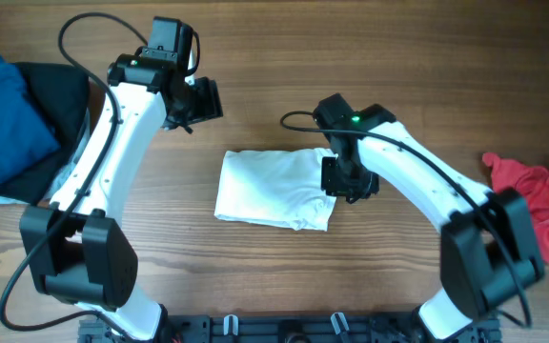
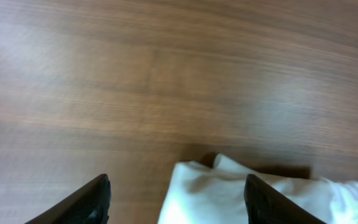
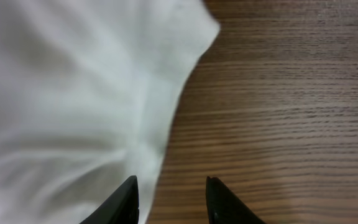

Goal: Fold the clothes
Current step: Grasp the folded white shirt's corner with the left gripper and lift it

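Observation:
A white folded garment [image 1: 270,191] lies in the middle of the wooden table. My right gripper [image 1: 344,183] is open and empty at the garment's right edge; in the right wrist view the white cloth [image 3: 73,106] fills the left and my fingers [image 3: 169,199] straddle its edge over the wood. My left gripper [image 1: 201,103] is open and empty above the table, up and left of the garment; the left wrist view shows the cloth's corner [image 2: 229,193] between my wide fingers [image 2: 178,199].
A pile of blue [image 1: 3,105] and black [image 1: 60,95] clothes sits at the far left. A red garment [image 1: 541,205] lies crumpled at the right edge. The arm bases stand along the front edge.

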Robot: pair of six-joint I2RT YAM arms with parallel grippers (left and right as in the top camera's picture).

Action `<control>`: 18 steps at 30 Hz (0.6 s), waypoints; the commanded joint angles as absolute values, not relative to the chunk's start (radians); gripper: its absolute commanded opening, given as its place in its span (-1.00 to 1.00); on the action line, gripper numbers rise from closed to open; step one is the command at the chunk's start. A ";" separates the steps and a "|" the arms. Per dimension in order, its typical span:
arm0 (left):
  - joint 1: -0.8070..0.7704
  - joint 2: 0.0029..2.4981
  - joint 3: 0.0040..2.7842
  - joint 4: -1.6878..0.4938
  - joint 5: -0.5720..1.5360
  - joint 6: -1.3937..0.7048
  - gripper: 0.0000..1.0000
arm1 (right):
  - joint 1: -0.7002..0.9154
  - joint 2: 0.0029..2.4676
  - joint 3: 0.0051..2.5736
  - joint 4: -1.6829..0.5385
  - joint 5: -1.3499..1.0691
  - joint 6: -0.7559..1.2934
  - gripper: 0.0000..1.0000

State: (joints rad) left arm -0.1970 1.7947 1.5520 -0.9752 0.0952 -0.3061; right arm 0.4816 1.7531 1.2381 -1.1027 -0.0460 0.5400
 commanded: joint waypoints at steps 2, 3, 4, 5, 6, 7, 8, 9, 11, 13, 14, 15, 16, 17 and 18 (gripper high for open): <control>-0.201 1.856 1.548 -0.941 0.193 -0.238 0.40 | 0.484 1.647 1.249 -1.107 -0.281 0.440 -0.17; -0.201 1.871 1.548 -0.942 0.208 -0.238 0.39 | 0.485 1.647 1.247 -1.106 -0.314 0.435 -0.14; -0.201 1.887 1.548 -0.943 0.230 -0.238 0.38 | 0.488 1.647 1.239 -1.093 -0.347 0.425 -0.13; -0.201 1.905 1.548 -0.947 0.260 -0.236 0.37 | 0.494 1.647 1.225 -1.073 -0.389 0.422 -0.10; -0.203 1.922 1.548 -0.950 0.286 -0.218 0.36 | 0.500 1.647 1.209 -1.049 -0.437 0.421 -0.07; -0.210 1.943 1.548 -0.955 0.310 -0.198 0.34 | 0.504 1.647 1.190 -1.025 -0.472 0.421 -0.07; -0.216 1.957 1.548 -0.959 0.323 -0.182 0.33 | 0.508 1.647 1.169 -1.001 -0.504 0.421 -0.08; -0.224 1.971 1.548 -0.966 0.323 -0.166 0.33 | 0.509 1.647 1.151 -0.982 -0.532 0.421 -0.08; -0.247 2.003 1.548 -0.979 0.322 -0.139 0.33 | 0.509 1.647 1.100 -0.927 -0.588 0.422 -0.08; -0.269 2.030 1.548 -1.008 0.318 -0.115 0.30 | 0.509 1.647 1.048 -0.881 -0.627 0.423 -0.08; -0.277 2.042 1.548 -1.028 0.312 -0.115 0.29 | 0.509 1.647 1.026 -0.867 -0.630 0.430 -0.08; -0.285 2.051 1.548 -1.052 0.297 -0.115 0.28 | 0.509 1.647 1.003 -0.854 -0.629 0.434 -0.09; -0.293 2.064 1.546 -1.083 0.273 -0.115 0.25 | 0.509 1.647 0.976 -0.832 -0.628 0.442 -0.09; -0.298 2.070 1.536 -1.102 0.265 -0.116 0.22 | 0.509 1.647 0.959 -0.820 -0.628 0.448 -0.09; -0.300 2.071 1.523 -1.113 0.265 -0.116 0.18 | 0.509 1.647 0.940 -0.800 -0.621 0.448 -0.08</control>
State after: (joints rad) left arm -0.2890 2.0468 1.5494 -1.0786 0.2855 -0.1501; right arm 0.5079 1.6505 0.9913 -0.8330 -0.5816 0.4419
